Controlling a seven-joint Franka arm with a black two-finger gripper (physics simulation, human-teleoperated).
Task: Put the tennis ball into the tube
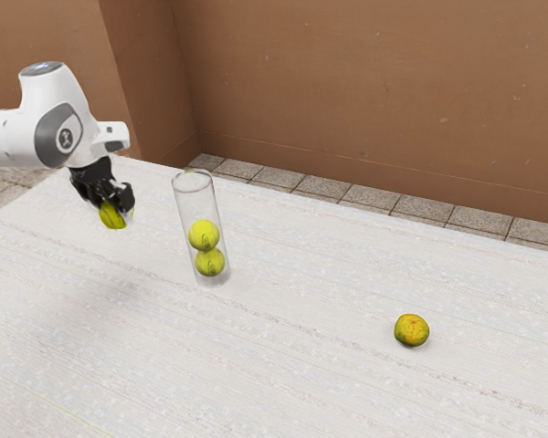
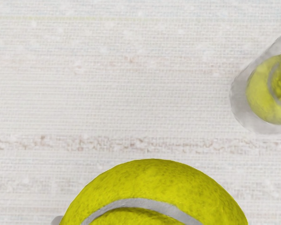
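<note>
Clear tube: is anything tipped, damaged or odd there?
Nothing stands out: the clear tube stands upright with two tennis balls stacked inside, no damage visible. The end effector holds a third tennis ball above the table.

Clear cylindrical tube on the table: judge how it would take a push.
The clear cylindrical tube might tip if pushed near its rim, being tall and narrow. The two yellow-green tennis balls low inside probably steady it. Toppled, its round wall would likely let it roll.
</note>
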